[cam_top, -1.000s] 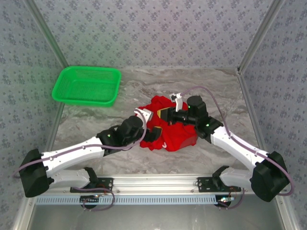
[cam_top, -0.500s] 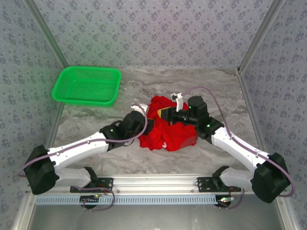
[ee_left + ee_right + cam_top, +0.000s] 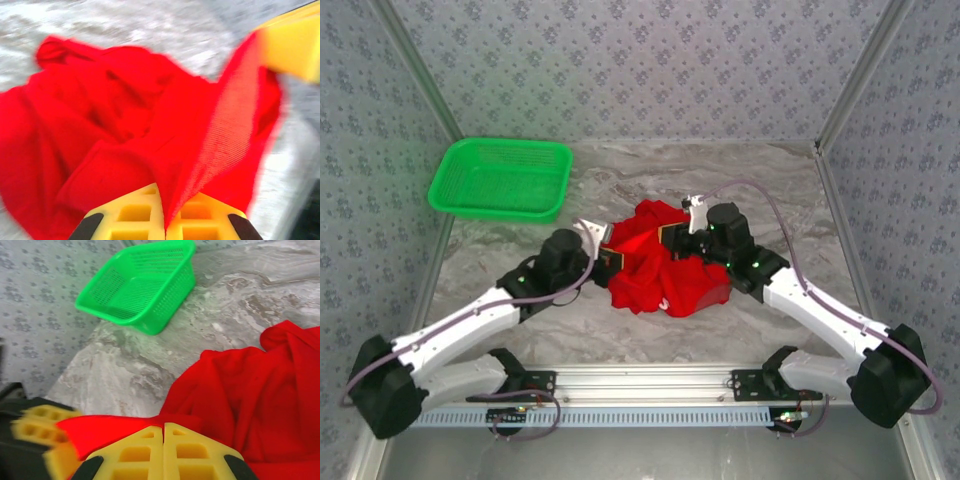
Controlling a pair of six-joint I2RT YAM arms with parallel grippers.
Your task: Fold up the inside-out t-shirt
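Note:
The inside-out t-shirt (image 3: 670, 275) lies crumpled in a bright red heap at the middle of the marble table; a small white patch shows near its front edge. My left gripper (image 3: 608, 261) is at the heap's left edge, its yellow fingers (image 3: 135, 215) shut on a fold of the red cloth (image 3: 100, 130). My right gripper (image 3: 669, 236) is over the heap's far side, shut on the shirt, fingertips (image 3: 150, 440) pressed together. A taut strip of cloth (image 3: 110, 432) runs from my right gripper (image 3: 164, 430) to my left gripper's fingers (image 3: 35, 432).
A green plastic basket (image 3: 500, 178) stands at the back left of the table, also seen in the right wrist view (image 3: 142, 287). Patterned walls close in the table at the back and on both sides. Bare marble (image 3: 790, 190) surrounds the shirt.
My left gripper has shut on the shirt's left edge and drawn back to the left, pulling the cloth taut. My right gripper has shifted slightly and stayed shut.

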